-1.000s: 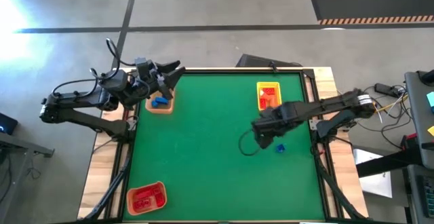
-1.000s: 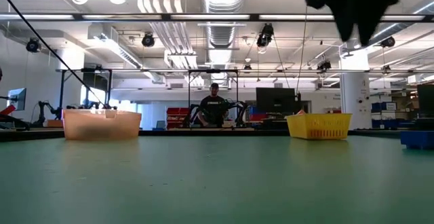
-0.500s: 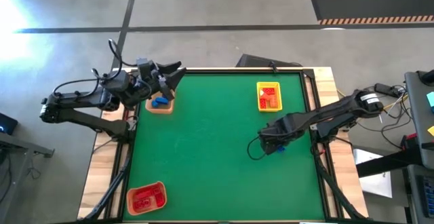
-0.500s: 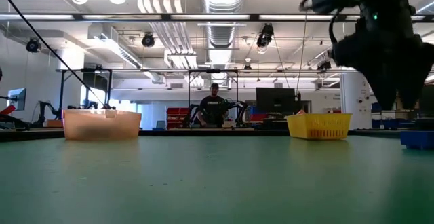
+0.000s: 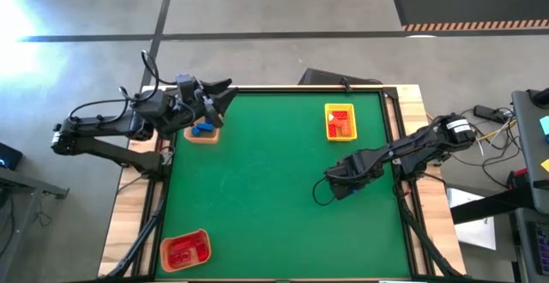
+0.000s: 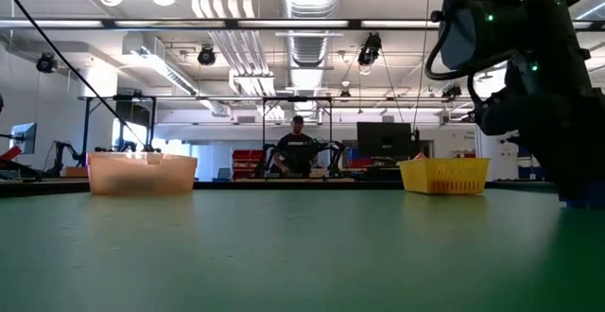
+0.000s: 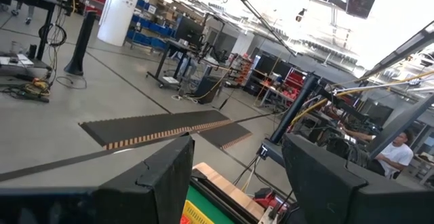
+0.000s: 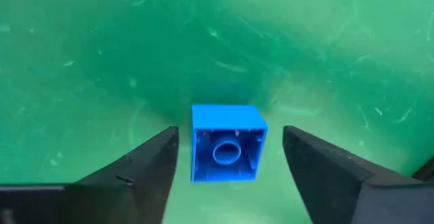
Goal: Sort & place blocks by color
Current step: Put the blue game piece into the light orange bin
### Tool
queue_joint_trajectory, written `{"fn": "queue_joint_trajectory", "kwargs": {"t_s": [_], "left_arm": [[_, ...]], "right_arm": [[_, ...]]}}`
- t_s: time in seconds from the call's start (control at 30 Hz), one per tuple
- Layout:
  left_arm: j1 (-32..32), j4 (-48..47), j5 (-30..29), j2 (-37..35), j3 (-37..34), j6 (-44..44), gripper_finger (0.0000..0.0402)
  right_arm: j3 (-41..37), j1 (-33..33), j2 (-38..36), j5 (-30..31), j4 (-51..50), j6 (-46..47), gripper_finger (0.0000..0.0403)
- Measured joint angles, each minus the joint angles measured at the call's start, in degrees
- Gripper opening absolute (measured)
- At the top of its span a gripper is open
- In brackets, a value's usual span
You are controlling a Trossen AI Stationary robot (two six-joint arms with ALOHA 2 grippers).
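a: where is your right gripper (image 8: 229,176) sitting?

b: you're looking at it low over the green table (image 5: 257,189), right side, fingers spread wide on either side of a blue block (image 8: 226,143). the block is lying hollow side up on the table between the fingers (image 8: 146,166), with a gap showing on each side, so nothing is being gripped.

a: and the left gripper (image 5: 225,93)?

b: it's hanging at the table's far left corner, beside the tan tray (image 5: 202,135) holding blue blocks (image 5: 202,129). its fingers are standing partly apart, holding nothing.

a: the other blocks?

b: red ones (image 5: 182,250) are lying in the orange tray (image 5: 185,249) at the near left; the yellow tray (image 5: 340,121) is holding what are probably red and orange pieces (image 5: 340,123).
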Motion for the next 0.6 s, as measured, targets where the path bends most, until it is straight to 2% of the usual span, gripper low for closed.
{"fn": "queue_joint_trajectory", "kwargs": {"t_s": [0.3,0.47,0.6], "left_arm": [[0.0,-0.04,0.0,0.68,-0.02,0.0,0.0209],[0.0,-0.02,0.36,0.93,-0.02,0.04,0.0209],[0.0,-0.17,3.41,1.3,-0.04,0.68,0.0209]], "right_arm": [[-3.88,0.0,-0.26,0.9,8.29,1.49,0.0127],[-3.14,-0.02,-2.86,1.23,8.04,0.31,0.0126],[-0.89,-0.26,-9.42,3.89,9.37,1.21,0.0126]]}}
